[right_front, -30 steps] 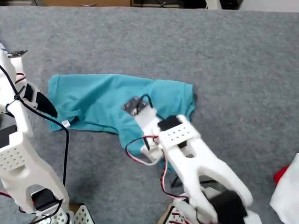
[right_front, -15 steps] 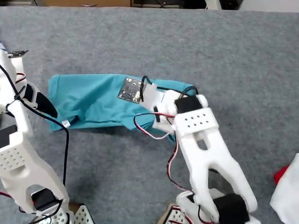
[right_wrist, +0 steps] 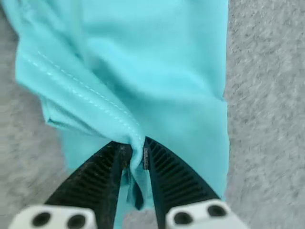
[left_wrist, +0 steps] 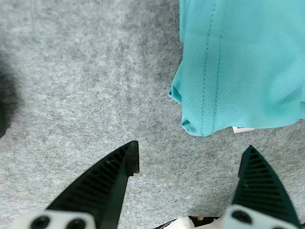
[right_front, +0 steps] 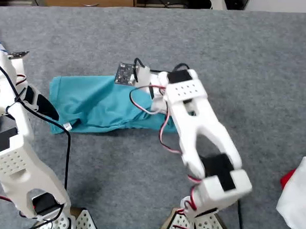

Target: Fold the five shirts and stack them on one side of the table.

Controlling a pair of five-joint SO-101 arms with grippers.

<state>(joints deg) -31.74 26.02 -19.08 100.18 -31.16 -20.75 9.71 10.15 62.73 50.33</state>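
One teal knit shirt [right_front: 93, 103] on one grey felt table [right_front: 255, 58] — two grippers.
High view: the shirt lay left of centre. Left wrist view: the left gripper [left_wrist: 190, 147] hung spread beside its corner. Right wrist view: the right gripper [right_wrist: 136, 149] clamped one fold.

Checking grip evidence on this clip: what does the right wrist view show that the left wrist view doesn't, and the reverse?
Right wrist view: the right gripper is shut on a bunched fold of the shirt, and a stitched hem runs into the pinch.
Left wrist view: the left gripper is open over the grey table. A shirt corner and a white tag lie just beyond its fingertips, not between them.
Both: the teal shirt lying on the grey table.
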